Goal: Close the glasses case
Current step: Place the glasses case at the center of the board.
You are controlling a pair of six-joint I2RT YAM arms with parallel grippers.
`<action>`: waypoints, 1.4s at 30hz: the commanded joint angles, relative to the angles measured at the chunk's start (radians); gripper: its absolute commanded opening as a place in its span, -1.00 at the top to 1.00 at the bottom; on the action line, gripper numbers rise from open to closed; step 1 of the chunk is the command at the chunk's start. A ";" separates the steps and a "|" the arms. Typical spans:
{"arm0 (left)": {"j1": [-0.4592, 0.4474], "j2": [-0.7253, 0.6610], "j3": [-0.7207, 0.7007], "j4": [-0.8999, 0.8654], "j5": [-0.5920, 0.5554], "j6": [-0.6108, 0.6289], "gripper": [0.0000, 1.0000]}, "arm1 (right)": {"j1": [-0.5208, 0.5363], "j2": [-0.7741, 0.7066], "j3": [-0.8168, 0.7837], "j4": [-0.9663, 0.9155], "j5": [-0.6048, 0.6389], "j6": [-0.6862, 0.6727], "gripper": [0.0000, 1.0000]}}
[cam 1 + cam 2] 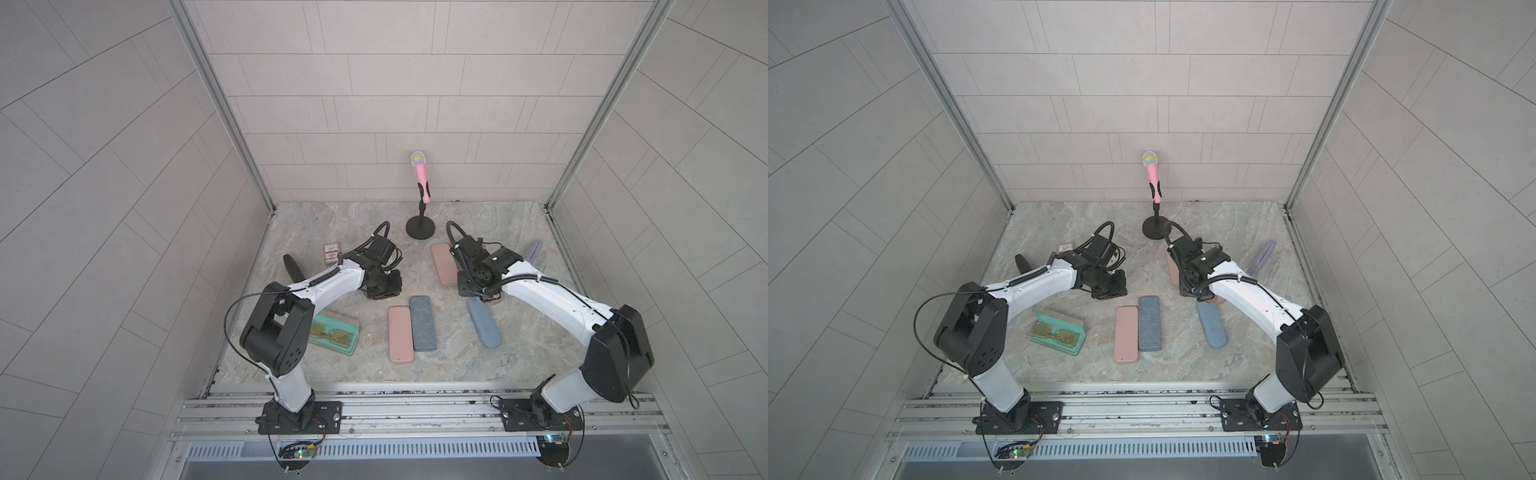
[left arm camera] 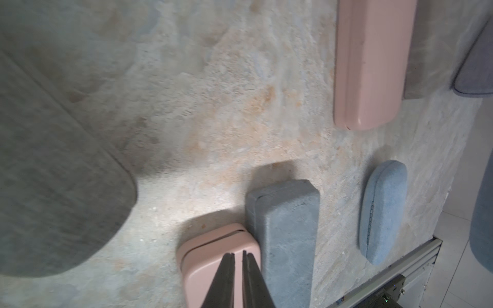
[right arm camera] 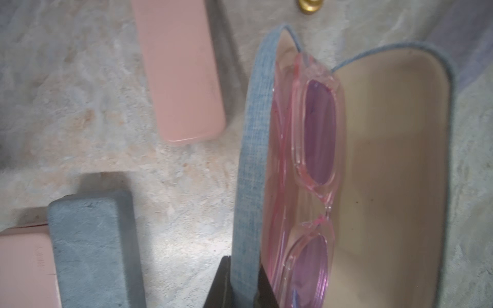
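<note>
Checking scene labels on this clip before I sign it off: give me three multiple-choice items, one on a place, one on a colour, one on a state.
1. Where does the pink microphone stand?
A. At the back edge of the table
B. At the front edge, by the rails
C. Lying flat in the middle

2. What colour are the glasses inside the blue case?
A. Yellow
B. Pink
C. Black

3. What state is the right gripper in?
A. Open, above bare table
B. Shut with nothing in it
C. Shut on the blue case's wall

Answers:
1 A: both top views show it upright at the far edge.
2 B: the right wrist view shows a clear pink frame with purplish lenses.
3 C: its fingers clamp the denim wall from both sides in the right wrist view.
</note>
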 commanded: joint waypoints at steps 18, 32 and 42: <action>0.007 -0.103 -0.120 0.022 -0.029 -0.038 0.74 | 0.298 0.121 -0.126 0.054 0.032 0.226 0.93; 0.006 -0.098 -0.131 0.026 -0.029 -0.038 0.74 | 0.316 0.137 -0.127 0.044 0.037 0.235 0.42; 0.006 -0.083 -0.105 0.015 -0.021 -0.033 0.74 | 0.325 0.045 -0.098 -0.009 0.037 0.232 0.21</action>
